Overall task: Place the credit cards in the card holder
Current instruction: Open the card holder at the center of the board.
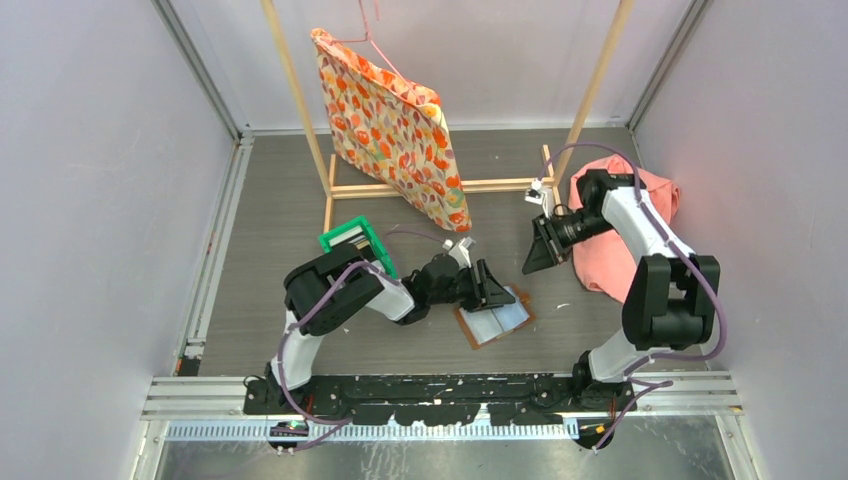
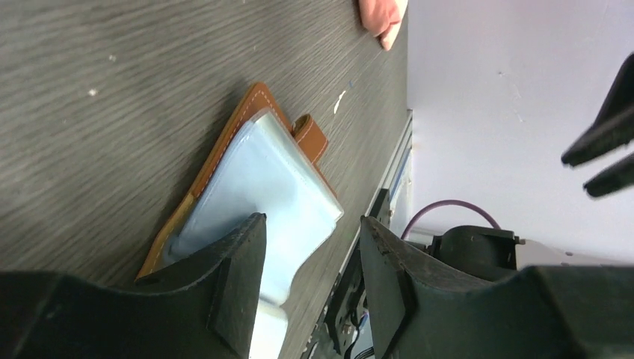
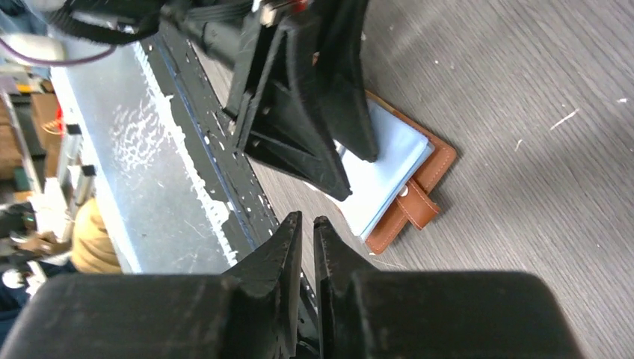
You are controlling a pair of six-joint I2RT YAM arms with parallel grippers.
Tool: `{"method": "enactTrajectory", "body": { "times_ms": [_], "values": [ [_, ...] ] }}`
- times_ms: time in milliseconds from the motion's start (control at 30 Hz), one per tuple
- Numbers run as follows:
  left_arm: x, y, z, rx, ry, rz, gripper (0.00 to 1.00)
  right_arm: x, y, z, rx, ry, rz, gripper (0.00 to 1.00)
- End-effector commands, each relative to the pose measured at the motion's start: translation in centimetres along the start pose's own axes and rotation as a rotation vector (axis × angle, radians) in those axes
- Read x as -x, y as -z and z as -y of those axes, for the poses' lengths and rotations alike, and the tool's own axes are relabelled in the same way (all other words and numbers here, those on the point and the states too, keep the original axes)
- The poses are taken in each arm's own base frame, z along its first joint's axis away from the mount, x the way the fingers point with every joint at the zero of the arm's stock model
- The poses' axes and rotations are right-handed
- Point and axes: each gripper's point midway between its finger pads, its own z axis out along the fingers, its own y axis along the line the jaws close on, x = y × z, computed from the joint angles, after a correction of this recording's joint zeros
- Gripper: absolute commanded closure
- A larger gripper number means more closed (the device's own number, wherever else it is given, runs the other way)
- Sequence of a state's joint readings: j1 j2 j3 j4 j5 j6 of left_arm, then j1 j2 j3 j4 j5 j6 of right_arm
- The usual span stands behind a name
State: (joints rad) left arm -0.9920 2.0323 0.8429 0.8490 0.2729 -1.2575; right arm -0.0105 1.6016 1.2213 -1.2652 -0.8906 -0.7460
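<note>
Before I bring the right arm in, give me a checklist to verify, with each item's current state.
1. Card holder lying open on the table: ok.
2. Left tool open, over the holder: ok.
3. Right tool carrying a card: not ok, nearly closed and empty.
4. Right tool clear of the left tool: ok, apart.
5. Free pocket for a card: cannot tell, a pale blue sheet covers the inside.
6. Loose cards located: cannot tell, green bin contents unclear.
</note>
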Motion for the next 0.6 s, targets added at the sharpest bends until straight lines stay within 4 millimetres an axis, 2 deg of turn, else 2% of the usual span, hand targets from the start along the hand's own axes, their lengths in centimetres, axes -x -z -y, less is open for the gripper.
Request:
{"method": "enactTrajectory", "body": {
  "times_ms": [0, 133, 233, 333, 567],
  "values": [
    [1.3, -0.5, 0.5, -0.042, 0.001, 0.029, 0.49, -0.8, 0.2, -2.4, 0.046, 0.230, 0.041, 0.85],
    [1.8, 0.0, 1.1, -0.049, -0.012, 0.040, 0.49, -3.9, -2.8, -2.1, 0.008, 0.524, -0.096, 0.90],
    [2.2, 0.7, 1.7, -0.051, -0.026, 0.058, 0.49, -4.8, -4.5, -0.7, -0.070, 0.717, -0.154, 0.94],
    [2.5, 1.5, 2.0, -0.047, -0.040, 0.072, 0.48, -4.8, -5.0, 0.2, -0.118, 0.748, -0.164, 0.97],
    [3.2, 3.6, 2.9, -0.045, -0.089, 0.107, 0.48, -6.3, -6.5, 2.7, -0.181, 0.820, -0.258, 0.97]
  ]
}}
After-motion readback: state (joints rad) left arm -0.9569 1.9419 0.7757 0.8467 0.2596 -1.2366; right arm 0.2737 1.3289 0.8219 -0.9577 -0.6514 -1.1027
